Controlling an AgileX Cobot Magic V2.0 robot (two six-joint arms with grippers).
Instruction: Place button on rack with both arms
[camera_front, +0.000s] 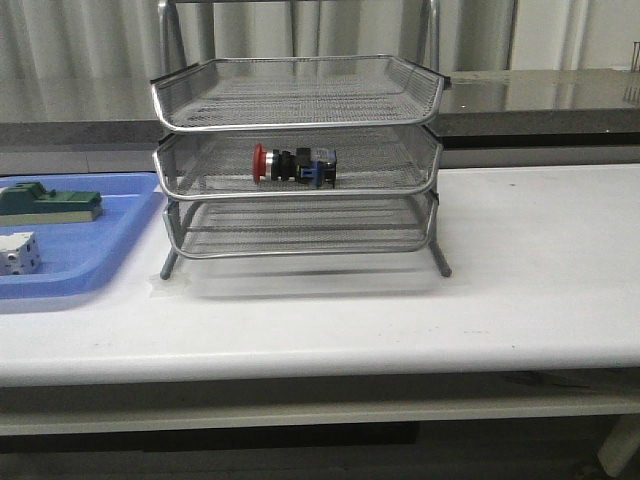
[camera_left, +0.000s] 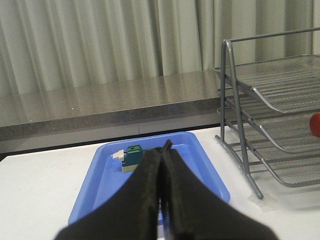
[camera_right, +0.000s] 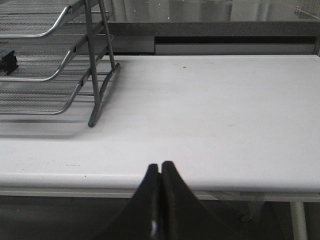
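Note:
The button (camera_front: 294, 164), red cap to the left and blue block to the right, lies on its side in the middle tier of the silver wire rack (camera_front: 300, 105). Its red cap (camera_left: 315, 123) shows at the edge of the left wrist view, and its dark end (camera_right: 7, 61) in the right wrist view. My left gripper (camera_left: 163, 150) is shut and empty, short of the blue tray, left of the rack (camera_left: 272, 115). My right gripper (camera_right: 160, 166) is shut and empty, back past the table's front edge, right of the rack (camera_right: 75, 60). Neither arm shows in the front view.
A shallow blue tray (camera_front: 95, 262) stands left of the rack and holds a green block (camera_front: 50, 201) and a white cube (camera_front: 18, 253). The tray (camera_left: 100, 185) and green block (camera_left: 132, 156) also show in the left wrist view. A dark counter (camera_front: 560, 100) runs behind the table.

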